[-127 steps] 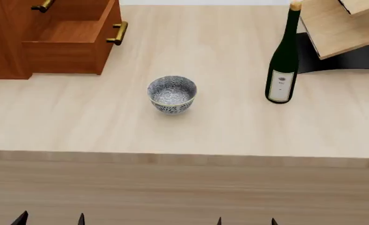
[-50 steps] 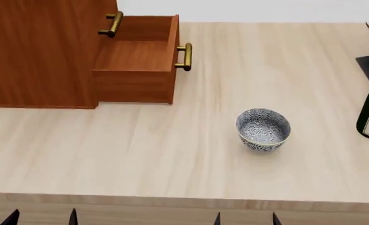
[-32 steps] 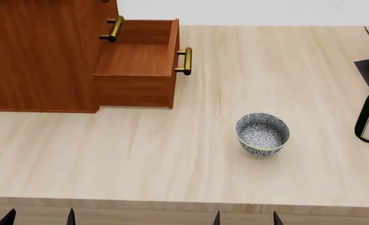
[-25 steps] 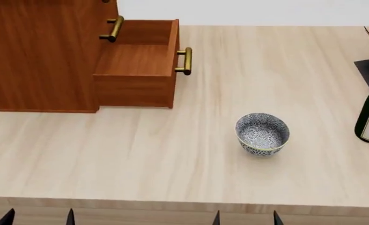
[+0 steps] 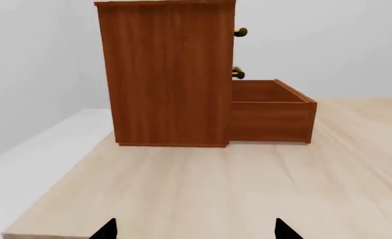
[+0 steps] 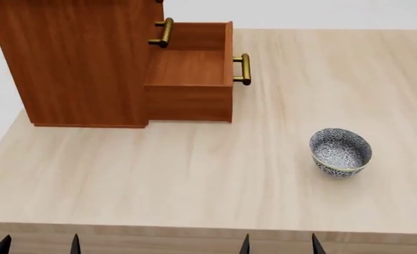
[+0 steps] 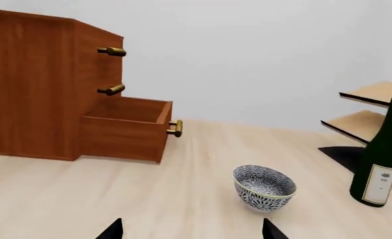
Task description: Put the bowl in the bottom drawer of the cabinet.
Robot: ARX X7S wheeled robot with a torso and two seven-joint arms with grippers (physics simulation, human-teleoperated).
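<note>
The blue-patterned bowl (image 6: 341, 152) (image 7: 264, 187) stands upright on the pale table at the right, untouched. The cabinet (image 6: 81, 58) (image 5: 166, 74) (image 7: 30, 84) stands at the table's far left. Its bottom drawer (image 6: 191, 79) (image 5: 270, 112) (image 7: 126, 130) is pulled out and holds nothing. My left gripper (image 6: 37, 247) (image 5: 194, 233) is open at the table's near edge, in front of the cabinet. My right gripper (image 6: 279, 246) (image 7: 190, 233) is open at the near edge too, short of the bowl and to its left. Only the fingertips of both show.
A dark green wine bottle (image 7: 380, 154) stands to the right of the bowl, in front of a pale wooden rack (image 7: 372, 112). Two upper drawers with brass handles (image 7: 111, 51) are shut. The table's left edge (image 6: 0, 143) lies just beyond the cabinet.
The head view has swung to the left: cabinet and bowl have shifted rightward in it, and the bottle has left it. The bowl has not moved on the table.
</note>
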